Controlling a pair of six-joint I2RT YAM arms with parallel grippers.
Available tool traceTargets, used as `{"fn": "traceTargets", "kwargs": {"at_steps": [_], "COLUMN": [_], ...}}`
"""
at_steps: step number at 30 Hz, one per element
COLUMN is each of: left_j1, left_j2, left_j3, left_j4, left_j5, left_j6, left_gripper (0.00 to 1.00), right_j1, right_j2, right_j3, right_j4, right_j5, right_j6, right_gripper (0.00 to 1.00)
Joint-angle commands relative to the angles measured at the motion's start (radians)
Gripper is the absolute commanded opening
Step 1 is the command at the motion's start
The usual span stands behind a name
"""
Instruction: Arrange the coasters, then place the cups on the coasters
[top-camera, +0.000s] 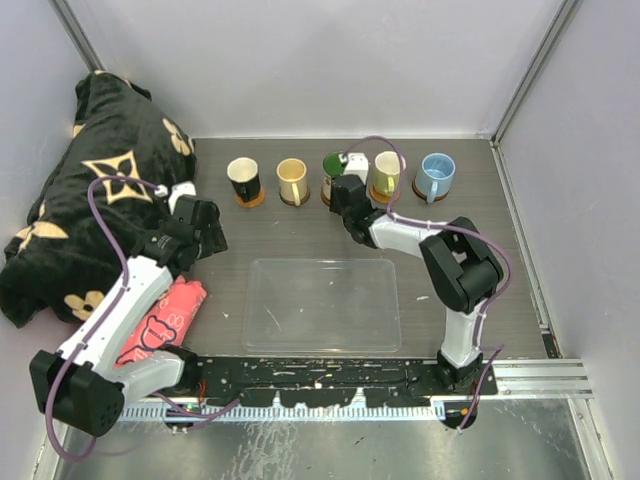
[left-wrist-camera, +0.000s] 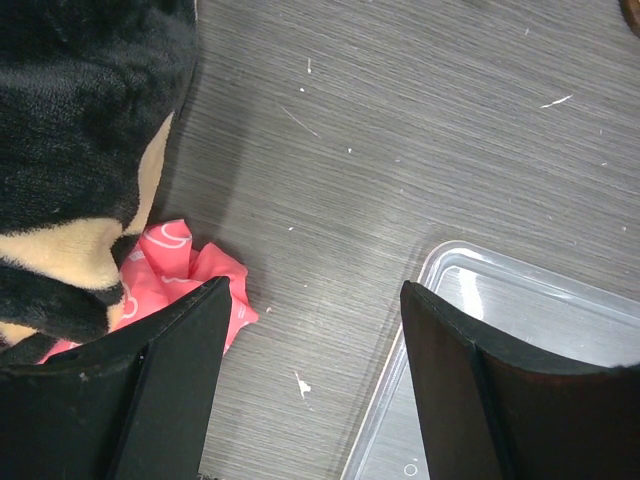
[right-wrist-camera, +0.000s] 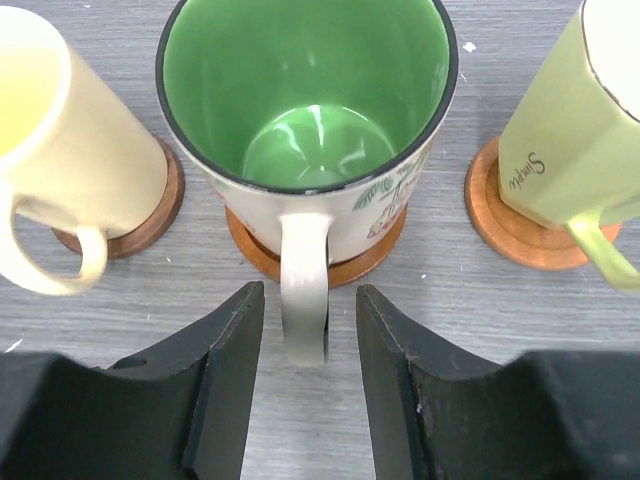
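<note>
When judging the step in hand, read it as release of the last cup: note the right gripper (right-wrist-camera: 307, 310) spread, jaws flanking the looped handle (right-wrist-camera: 303, 290) of the green-lined mug (right-wrist-camera: 305, 110) with a gap on each side, pinching nothing. Find that mug directly ahead of the jaws, upright on a round brown wooden coaster (right-wrist-camera: 255, 258). Expect smooth glazed ceramic and a rigid, slippery loop. Note a cream-yellow mug (right-wrist-camera: 70, 130) ahead-left and a lime mug (right-wrist-camera: 570, 130) ahead-right, each on its own coaster; in the overhead view, confirm the black mug (top-camera: 243, 178) and light blue mug (top-camera: 436, 172) likewise seated. Next, withdraw straight back along the handle line, then lift, without hooking the loop. Note the left gripper (left-wrist-camera: 318, 300) spread and empty above the matte wood-grain table (left-wrist-camera: 400, 120), crumpled pink cloth (left-wrist-camera: 190, 260) beside one finger, clear plastic tray (left-wrist-camera: 520, 310) by the other.
</note>
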Motion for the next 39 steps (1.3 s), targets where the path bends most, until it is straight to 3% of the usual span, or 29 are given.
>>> {"fn": "traceTargets", "kwargs": {"at_steps": [1, 10, 16, 24, 29, 39], "left_j1": [0.004, 0.005, 0.005, 0.004, 0.004, 0.005], "left_j2": [-0.033, -0.041, -0.042, -0.049, -0.081, -0.115], "left_j3": [0.001, 0.031, 0.057, 0.073, 0.063, 0.054], "left_j4": [0.001, -0.022, -0.028, -0.019, -0.010, -0.013], "left_j5": [0.001, 0.006, 0.026, 0.051, 0.029, 0.019], "left_j6": [-0.011, -0.017, -0.030, -0.044, -0.021, -0.029], "left_gripper": [0.70, 0.71, 0.79, 0.92, 0.99, 0.98], "right_j1": [0.027, 0.099, 0.101, 0.097, 0.091, 0.091], "right_j2": [-0.106, -0.338, -0.502, -0.639, -0.681, -0.710], "right_j3": [-0.034, -0.104, -0.082, -0.048, -0.026, -0.023], "right_j4": [0.041, -0.086, -0.248, -0.392, -0.494, -0.591], "right_j5": [0.044, 0.099, 0.087, 0.143, 0.163, 0.206], "right_j6": [0.022, 0.043, 0.043, 0.007, 0.034, 0.062], "right_gripper": [0.48, 0.52, 0.68, 0.99, 1.00, 1.00]}}
